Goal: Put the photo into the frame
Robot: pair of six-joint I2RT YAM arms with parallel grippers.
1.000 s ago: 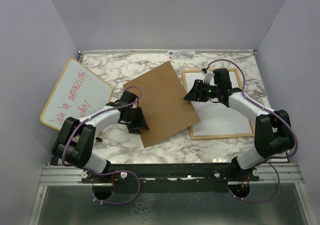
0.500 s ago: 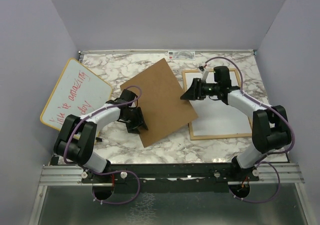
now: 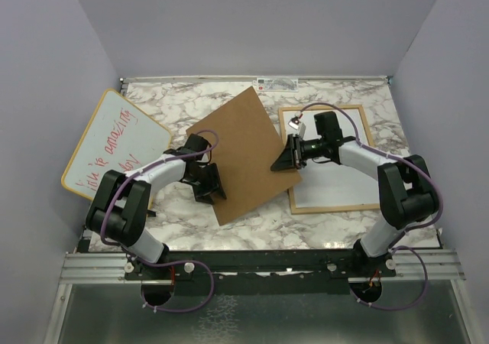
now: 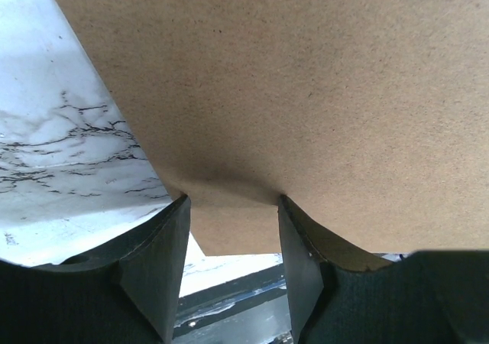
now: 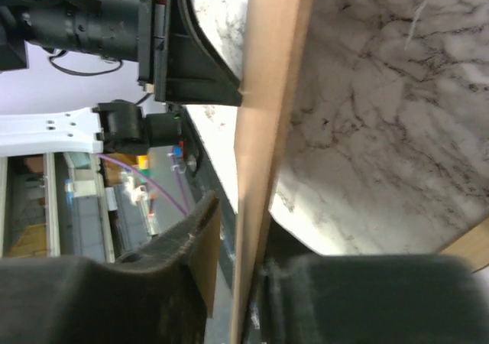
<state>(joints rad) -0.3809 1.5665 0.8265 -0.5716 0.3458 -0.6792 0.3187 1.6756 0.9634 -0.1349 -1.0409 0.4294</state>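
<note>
Since a second ago the right hand (image 3: pixel 286 157) has slid left and toward the near edge. The board (image 3: pixel 241 149) has hardly moved, so about as much of it covers the frame (image 3: pixel 340 207).

From the top, the frame lies flat on the right side of the table (image 3: pixel 176 107). Its long sides run from far to near. A white sheet (image 3: pixel 336 183) fills it. I think that is the photo lying face down, but no cat shows. The board sits in the middle with one corner over the frame's left side. The left hand (image 3: pixel 208 185) is at the board's left edge. The frame lies to the right of both hands, and the right arm is much nearer to it.

From the left wrist, the left hand (image 4: pixel 233 206) is partly open. Its fingers (image 4: pixel 157 260) touch the brown face and do not pinch it.

From the right wrist, the board is seen edge on (image 5: pixel 263 130), lifted off the table. The right hand has closed on its edge, one finger on each side. I think the board must swing right and go down flat on the frame.
</note>
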